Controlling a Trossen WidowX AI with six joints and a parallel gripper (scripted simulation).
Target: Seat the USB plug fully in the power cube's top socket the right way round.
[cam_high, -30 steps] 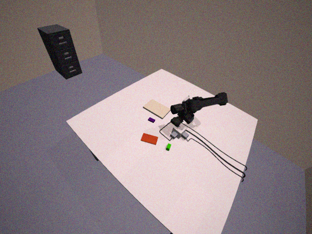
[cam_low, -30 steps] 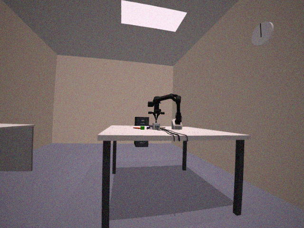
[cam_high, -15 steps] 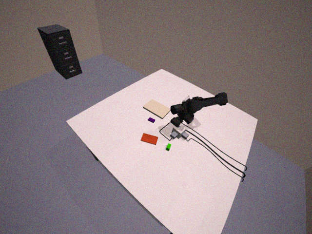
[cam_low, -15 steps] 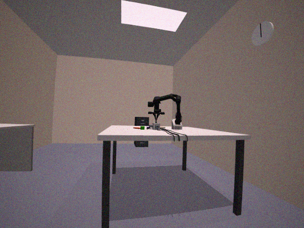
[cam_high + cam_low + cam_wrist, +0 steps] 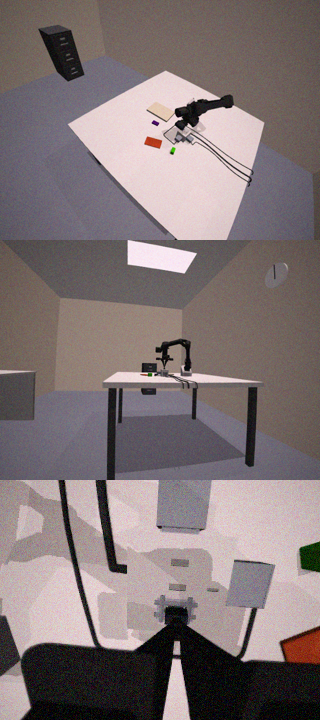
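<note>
The pale power cube [image 5: 164, 371] [image 5: 142, 587] stands on the white table [image 5: 180, 186] [image 5: 129, 379], with several slots on its top in the wrist view. My gripper [image 5: 164, 368] [image 5: 176, 632] points down over the cube, its fingertips nearly together and shut on the USB plug. The small grey USB plug [image 5: 162, 609] shows just beyond the fingertips, at the cube's top. The fingers hide much of it, so its way round and its depth in the socket cannot be told.
Grey adapters [image 5: 178, 138] [image 5: 189, 138] [image 5: 184, 502] [image 5: 251, 584] flank the cube. Black cables [image 5: 219, 152] [image 5: 103, 525] run beside it to the table edge. A red box [image 5: 153, 142] [image 5: 305, 647], green block [image 5: 172, 150] [image 5: 149, 374] [image 5: 311, 559], purple block [image 5: 155, 122] and tan book [image 5: 160, 111] lie nearby.
</note>
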